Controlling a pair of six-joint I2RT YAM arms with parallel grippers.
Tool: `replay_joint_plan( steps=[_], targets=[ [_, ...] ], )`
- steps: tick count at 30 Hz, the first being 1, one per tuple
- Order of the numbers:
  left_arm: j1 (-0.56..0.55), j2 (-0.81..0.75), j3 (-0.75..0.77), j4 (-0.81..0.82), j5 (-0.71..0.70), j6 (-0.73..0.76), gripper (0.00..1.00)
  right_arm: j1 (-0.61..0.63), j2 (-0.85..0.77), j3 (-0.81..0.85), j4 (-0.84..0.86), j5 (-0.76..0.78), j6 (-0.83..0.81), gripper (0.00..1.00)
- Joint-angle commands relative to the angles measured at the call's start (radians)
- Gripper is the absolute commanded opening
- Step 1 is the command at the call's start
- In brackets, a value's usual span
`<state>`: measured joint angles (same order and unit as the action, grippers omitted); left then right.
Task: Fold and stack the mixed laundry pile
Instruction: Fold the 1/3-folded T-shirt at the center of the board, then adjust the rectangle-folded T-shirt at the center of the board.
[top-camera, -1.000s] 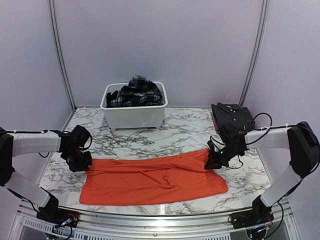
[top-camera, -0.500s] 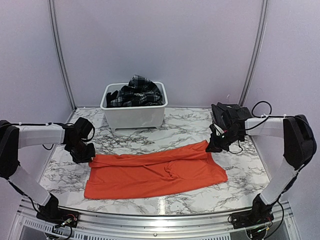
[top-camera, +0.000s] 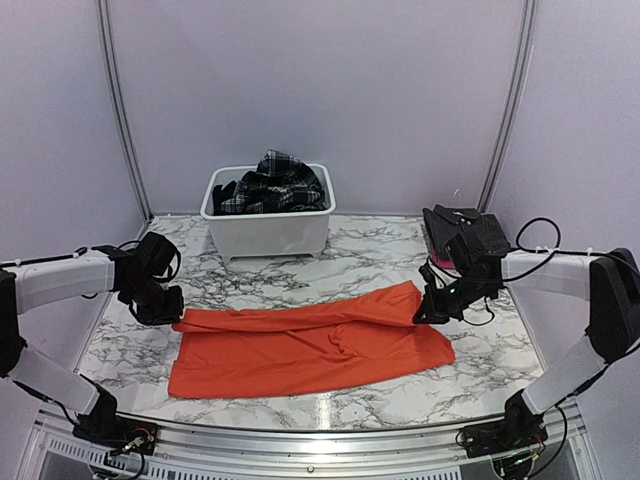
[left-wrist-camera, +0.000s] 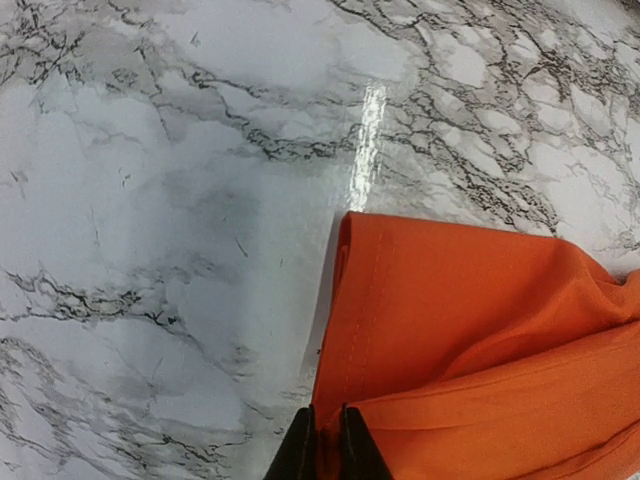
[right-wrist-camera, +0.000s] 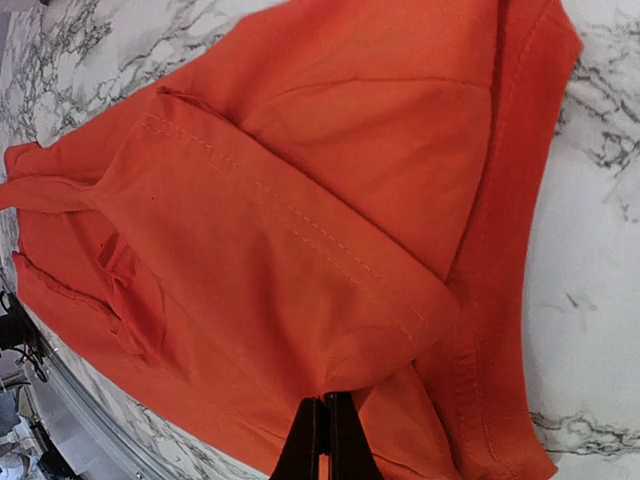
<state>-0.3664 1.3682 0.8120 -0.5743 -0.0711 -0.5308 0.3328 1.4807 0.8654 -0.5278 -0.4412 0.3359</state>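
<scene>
**Folding the orange T-shirt: handling both corners**

The orange T-shirt (top-camera: 310, 350) lies spread across the middle of the frame on the desk (top-camera: 380, 262), with a doubled layer along its upper edge. The left claw (top-camera: 168, 310) sits at the shirt's upper-left corner, its jaws narrow with a hem of orange cloth between them. The right claw (top-camera: 428, 310) sits at the upper-right corner, its jaws pressed together on a thin edge of the same shirt.

1. Treat this as the fold step; the shirt is not yet a compact bundle.
2. Hold both corners at one height and carry them together, so the edge lands straight.
3. Watch the ripple at the shirt's centre and pull it flat before you lay the cloth down.
4. Release only once the cloth rests on the desk.

The desk is glossy white marble with grey veins, and it shows glare. Expect the cloth to slide on it rather than catch.

At upper centre, a white plastic tub (top-camera: 270, 235) holds the plaid skirt (top-camera: 282, 178). A folded dark garment (top-camera: 465, 232) lies at the right, just behind the right claw. Pale lilac walls (top-camera: 330, 90) enclose the desk, and a metal rail (top-camera: 300, 440) runs along the bottom of the frame.
</scene>
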Motion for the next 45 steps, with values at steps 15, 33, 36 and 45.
replay_joint_plan(
  steps=[15, 33, 36, 45],
  targets=[
    [-0.013, -0.063, 0.112, 0.015, 0.181, 0.184, 0.7, -0.012, -0.078, 0.13, -0.096, -0.006, -0.041, 0.47],
    [-0.261, 0.306, 0.404, 0.157, 0.319, 0.22, 0.68, 0.062, 0.428, 0.456, -0.072, -0.192, -0.157, 0.47],
    [-0.261, 0.309, 0.409, 0.161, 0.313, 0.221, 0.68, 0.068, 0.467, 0.464, -0.075, -0.201, -0.172, 0.48],
    [-0.259, 0.304, 0.391, 0.16, 0.279, 0.226, 0.68, 0.087, 0.492, 0.475, -0.117, -0.262, -0.205, 0.43]
  ],
)
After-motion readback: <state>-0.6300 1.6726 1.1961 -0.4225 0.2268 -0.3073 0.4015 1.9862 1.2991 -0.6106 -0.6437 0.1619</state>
